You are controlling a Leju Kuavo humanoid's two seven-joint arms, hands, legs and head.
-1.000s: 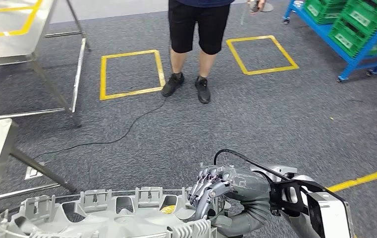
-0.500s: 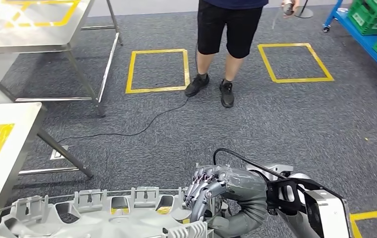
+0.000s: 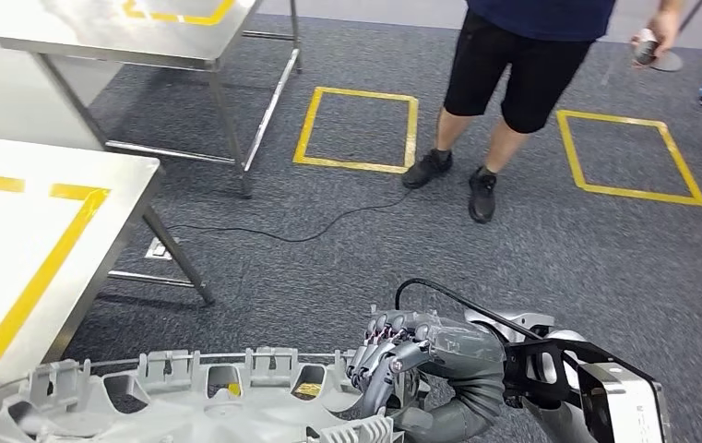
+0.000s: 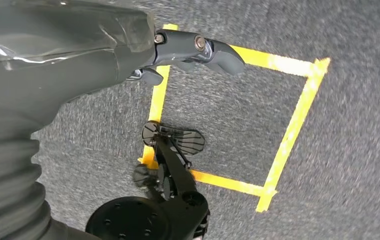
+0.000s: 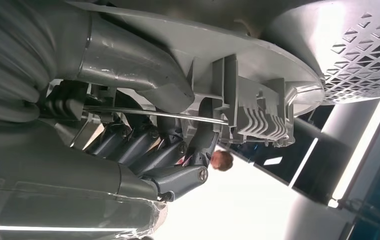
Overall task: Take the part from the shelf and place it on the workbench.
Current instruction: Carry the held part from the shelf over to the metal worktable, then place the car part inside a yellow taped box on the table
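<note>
Right robot hand (image 3: pixel 393 355) grips the rim of the grey ribbed plastic part (image 3: pixel 190 401), held low in front of the robot. Left robot hand (image 4: pixel 178 52) hangs over the carpet, fingers curled, holding nothing. Steel worktop (image 3: pixel 42 231) at left.

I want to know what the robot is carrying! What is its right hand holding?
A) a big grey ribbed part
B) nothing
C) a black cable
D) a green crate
A: in the head view the right hand grips the rim of the big grey ribbed part.
</note>
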